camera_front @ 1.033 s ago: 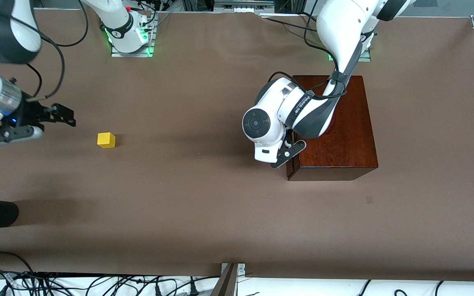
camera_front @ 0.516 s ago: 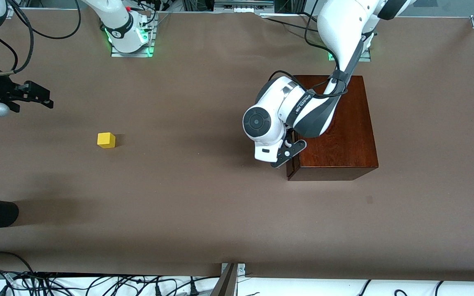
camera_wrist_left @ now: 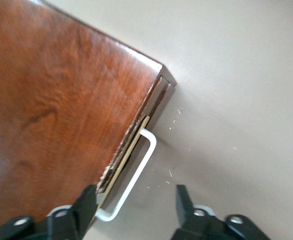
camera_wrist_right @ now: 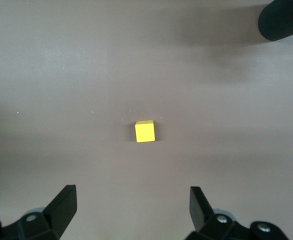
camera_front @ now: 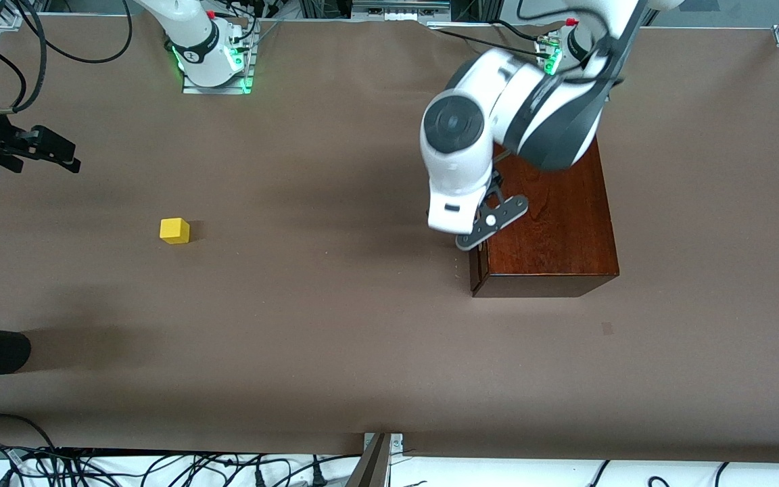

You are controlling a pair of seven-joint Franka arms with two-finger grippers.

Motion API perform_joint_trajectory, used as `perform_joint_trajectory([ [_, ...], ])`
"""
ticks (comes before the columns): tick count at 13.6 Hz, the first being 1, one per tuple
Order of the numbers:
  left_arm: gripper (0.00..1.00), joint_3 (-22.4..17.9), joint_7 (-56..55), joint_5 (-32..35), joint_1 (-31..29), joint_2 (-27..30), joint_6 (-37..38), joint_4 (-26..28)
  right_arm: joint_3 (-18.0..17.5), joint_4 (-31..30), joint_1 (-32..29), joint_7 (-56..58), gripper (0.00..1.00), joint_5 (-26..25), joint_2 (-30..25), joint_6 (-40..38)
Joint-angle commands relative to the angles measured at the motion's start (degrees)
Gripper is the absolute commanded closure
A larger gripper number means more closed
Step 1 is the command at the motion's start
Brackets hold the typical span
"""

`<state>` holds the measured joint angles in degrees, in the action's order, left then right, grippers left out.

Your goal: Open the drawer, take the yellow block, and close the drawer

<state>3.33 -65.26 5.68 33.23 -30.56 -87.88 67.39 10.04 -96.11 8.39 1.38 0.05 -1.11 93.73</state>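
The drawer [camera_wrist_left: 131, 150] sat nearly shut in the box [camera_front: 552, 223], its front largely hidden in the front view; the left hand [camera_wrist_left: 136, 212], fingers apart, hung over its handle [camera_wrist_left: 131, 180]. The block [camera_front: 174, 230] lay on the bench [camera_front: 335, 338], well apart from the right hand [camera_wrist_right: 131, 210], which was spread open.

The drawer [camera_wrist_left: 131, 150], dark reddish-brown fronted with a white metal U-shaped handle [camera_wrist_left: 135, 175], sits nearly shut in its glossy mahogany box [camera_front: 552, 223] toward the left arm's end of the table, a thin pale wood edge showing. The small bright yellow cube [camera_front: 174, 230] rests flat on the table toward the right arm's end, well apart from the box.
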Motion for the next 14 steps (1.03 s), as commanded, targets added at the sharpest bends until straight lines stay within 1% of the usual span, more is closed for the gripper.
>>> perform_joint_trajectory([
  [1,0.00,0.19,9.42,0.73,-2.89,5.32,1.48,3.10,-1.26,0.93,-1.28,-1.12,0.00,-1.80,0.40,-1.27],
  [3,0.00,0.28,18.28,0.56,-6.14,8.31,3.76,3.45,-1.26,1.10,-0.92,-1.21,0.00,-2.33,1.28,-1.10],
  [5,0.00,0.28,25.50,-1.63,-10.36,10.69,5.52,3.54,-1.25,1.28,-0.92,-1.56,0.00,-2.33,1.28,-1.18],
  [7,0.00,0.28,32.27,-1.90,-13.35,13.23,6.49,5.11,-1.25,1.28,-0.92,-1.65,0.00,-2.33,1.28,-1.18],
  [10,0.00,-0.07,43.60,-1.99,-17.93,17.45,5.71,9.67,-1.25,1.28,-0.84,-1.65,0.00,-2.33,1.46,-1.01],
  [14,0.00,-0.78,52.32,-2.16,-21.97,25.36,-1.57,21.18,-1.17,1.28,-0.84,-1.65,0.00,-2.42,1.72,-1.18],
])
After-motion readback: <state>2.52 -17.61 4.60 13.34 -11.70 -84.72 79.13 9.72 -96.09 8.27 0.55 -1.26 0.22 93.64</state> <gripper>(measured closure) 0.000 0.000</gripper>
